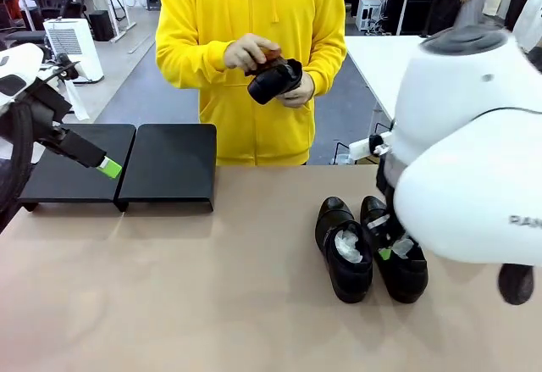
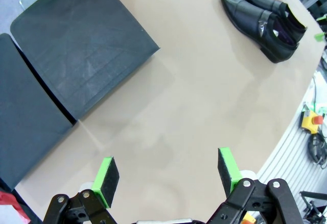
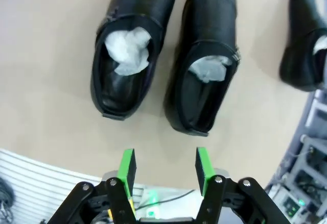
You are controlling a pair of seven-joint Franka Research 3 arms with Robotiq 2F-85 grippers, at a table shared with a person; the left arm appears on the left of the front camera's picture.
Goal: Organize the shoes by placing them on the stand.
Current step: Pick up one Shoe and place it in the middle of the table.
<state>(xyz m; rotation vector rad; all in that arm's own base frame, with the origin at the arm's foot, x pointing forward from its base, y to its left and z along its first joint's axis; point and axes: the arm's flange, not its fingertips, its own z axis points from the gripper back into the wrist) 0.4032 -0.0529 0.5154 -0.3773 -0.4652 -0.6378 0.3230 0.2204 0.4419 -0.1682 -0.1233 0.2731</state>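
At the far left of the front view, the left gripper [image 1: 108, 167] hangs over the stand [image 1: 169, 164], its jaws spread wide and holding nothing. The stand's two black panels sit bare in the upper left of the table.

At top centre, a person in a yellow hoodie holds one black shoe [image 1: 275, 80] in both hands, with what looks like a reddish brush [image 1: 269, 52] against it.

At lower right, two shoes [image 1: 343, 249] lie just beside each other on the tan table [image 1: 212, 287], toes toward the person and white paper showing in their openings. The right gripper [image 3: 164, 169] hovers behind their heels with its green pads apart and nothing between them. Its wrist view puts it nearer the right-hand shoe of the pair, and a third shoe [image 3: 306, 45] shows at that frame's right edge.

The step in hand appears to be the first pick. A sound grip would probably set one finger inside each shoe's opening and pinch the two inner side walls together, because the glossy leather looks slick and the upper too broad to span. The paper stuffing could block either finger. A straight descent should bring one finger into each shoe, and the stand lies well apart, under the other arm.
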